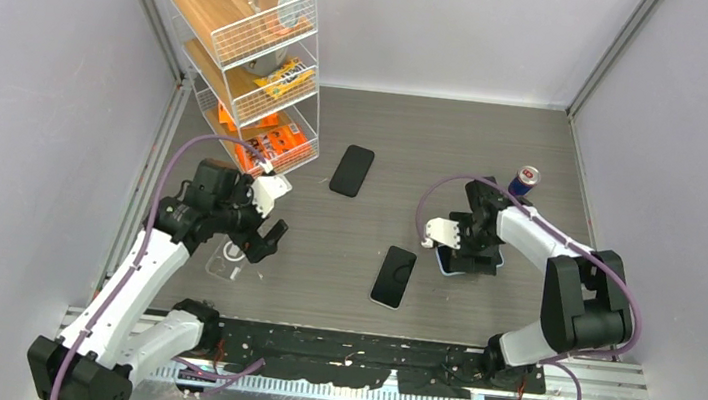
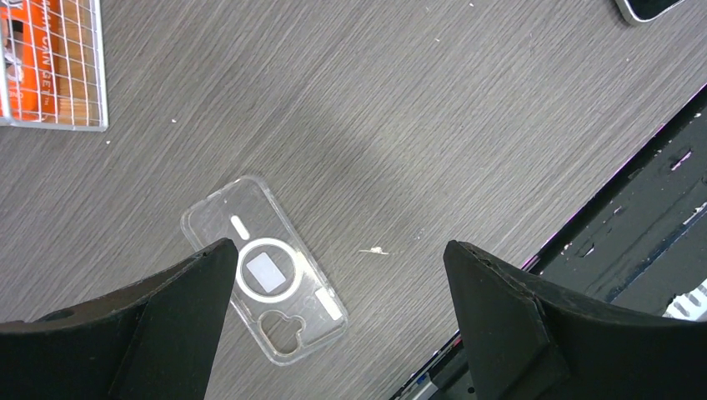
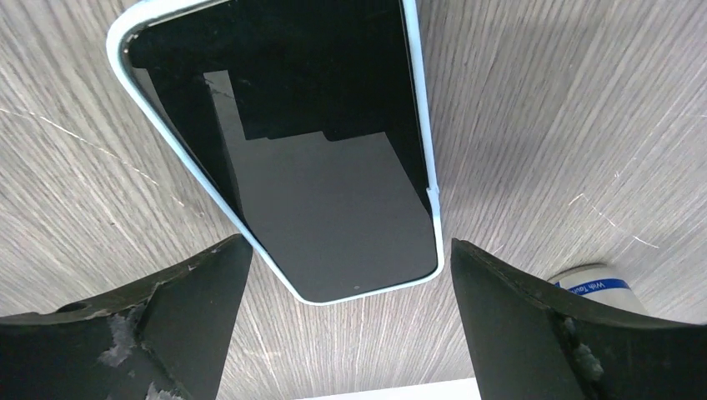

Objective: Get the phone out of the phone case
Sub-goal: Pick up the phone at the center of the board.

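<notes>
Hovering with fingers spread wide, the right gripper [image 3: 348, 248] is hanging over the black-screened phone [image 3: 317, 167], which is lying face up in its pale blue case [image 3: 425, 125] on the grey wood-grain table [image 3: 550, 117]. The left gripper [image 2: 339, 244], likewise spread, is hanging above an empty clear plastic case [image 2: 265, 273].

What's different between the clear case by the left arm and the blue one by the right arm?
The clear case is empty; the blue case holds a phone, screen up. The clear case is see-through with a white ring; the blue case is pale and solid. Both lie flat on the table.
</notes>
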Robot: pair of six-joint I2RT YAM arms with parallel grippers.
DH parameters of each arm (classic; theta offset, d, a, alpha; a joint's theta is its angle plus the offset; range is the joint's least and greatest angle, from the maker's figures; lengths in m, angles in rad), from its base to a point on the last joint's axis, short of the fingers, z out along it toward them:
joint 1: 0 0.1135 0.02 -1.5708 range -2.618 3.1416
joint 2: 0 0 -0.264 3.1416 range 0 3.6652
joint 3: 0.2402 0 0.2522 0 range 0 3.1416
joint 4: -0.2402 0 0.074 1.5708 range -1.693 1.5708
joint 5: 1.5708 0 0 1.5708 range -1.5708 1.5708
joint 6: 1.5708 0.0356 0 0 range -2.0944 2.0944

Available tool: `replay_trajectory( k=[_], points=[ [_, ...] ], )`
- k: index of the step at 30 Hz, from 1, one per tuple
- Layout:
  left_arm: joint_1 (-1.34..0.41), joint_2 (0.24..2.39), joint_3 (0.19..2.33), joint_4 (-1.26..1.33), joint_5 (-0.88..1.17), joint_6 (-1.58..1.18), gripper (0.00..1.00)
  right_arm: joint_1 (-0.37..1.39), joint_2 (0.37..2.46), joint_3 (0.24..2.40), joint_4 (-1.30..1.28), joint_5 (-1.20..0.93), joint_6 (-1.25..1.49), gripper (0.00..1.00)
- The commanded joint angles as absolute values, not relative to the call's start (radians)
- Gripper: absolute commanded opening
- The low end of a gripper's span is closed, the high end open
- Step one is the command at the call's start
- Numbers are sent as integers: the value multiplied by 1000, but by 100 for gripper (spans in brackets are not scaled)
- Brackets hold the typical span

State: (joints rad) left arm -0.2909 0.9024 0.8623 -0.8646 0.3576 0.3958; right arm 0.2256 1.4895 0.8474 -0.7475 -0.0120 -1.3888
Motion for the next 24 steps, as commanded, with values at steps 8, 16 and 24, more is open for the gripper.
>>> replay_trajectory(
  k=[8, 16, 24],
  points=[
    [-308, 948, 905, -826, 303, 415, 99, 215, 1573, 883, -703, -3, -1455, 95],
    [-311, 963, 904, -822, 297, 434, 100, 215, 1623, 903, -741, -17, -1477, 95],
    [-316, 986, 912, -820, 312, 445, 99, 215, 1706, 942, -814, -43, -1498, 95]
  ],
)
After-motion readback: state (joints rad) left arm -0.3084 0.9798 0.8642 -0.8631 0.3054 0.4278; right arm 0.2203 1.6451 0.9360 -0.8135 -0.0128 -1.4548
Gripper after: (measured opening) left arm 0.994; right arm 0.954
